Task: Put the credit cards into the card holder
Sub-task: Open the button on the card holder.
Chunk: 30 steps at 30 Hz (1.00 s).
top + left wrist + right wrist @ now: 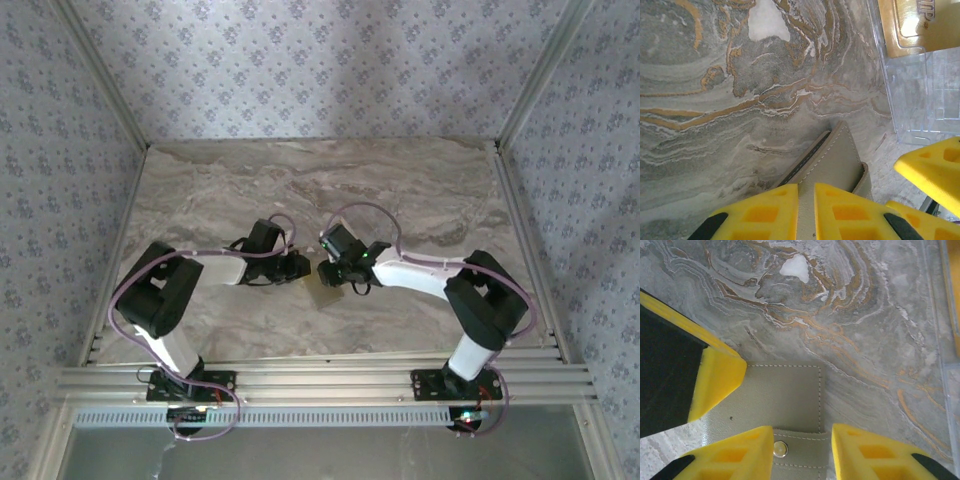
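Observation:
The gray card holder (832,160) lies on the marble table. One of its leaves stands up between the yellow fingers of my left gripper (806,187), which is closing on it. In the right wrist view, my right gripper (802,432) hovers over the card holder (785,395), its jaws apart on either side of the snap tab (780,449). A left finger (715,380) touches the holder's left edge there. A yellow-orange credit card (905,25) lies in a clear plastic case (925,100) just beyond. Both grippers, left (305,268) and right (325,272), meet at mid-table.
The clear case with the card (325,295) sits just beyond the two grippers. The marble tabletop (420,190) stretches to the patterned walls at the back and sides. A metal rail (330,380) runs along the near edge.

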Motion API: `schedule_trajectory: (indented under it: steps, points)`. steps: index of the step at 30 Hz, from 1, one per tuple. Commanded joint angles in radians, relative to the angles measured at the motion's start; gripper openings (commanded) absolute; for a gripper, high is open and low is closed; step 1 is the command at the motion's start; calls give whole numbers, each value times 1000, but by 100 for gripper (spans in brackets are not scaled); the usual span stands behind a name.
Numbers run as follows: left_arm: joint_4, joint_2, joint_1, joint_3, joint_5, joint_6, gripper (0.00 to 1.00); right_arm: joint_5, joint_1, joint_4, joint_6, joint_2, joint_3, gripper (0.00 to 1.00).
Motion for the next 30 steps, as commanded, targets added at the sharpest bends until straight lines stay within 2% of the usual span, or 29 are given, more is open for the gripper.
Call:
schedule_trajectory:
  steps: [1,12,17,22,26,28,30]
  points:
    - [-29,33,-8,-15,-21,-4,16,-11,13,-39,-26,31,43,40]
    - [-57,58,-7,-3,-36,-5,12,10,65,-77,-19,97,44,51]
    - [-57,58,-8,-2,-35,-8,12,120,97,-124,5,114,35,52]
    - [-59,56,-6,-4,-38,-12,12,186,107,-148,37,149,30,42]
    - [-74,66,-7,-1,-55,-12,12,191,112,-137,47,140,23,23]
    - [-85,75,-6,4,-66,-9,12,195,119,-140,47,118,25,19]
    - [-92,88,-7,10,-72,-10,12,195,120,-161,43,95,37,11]
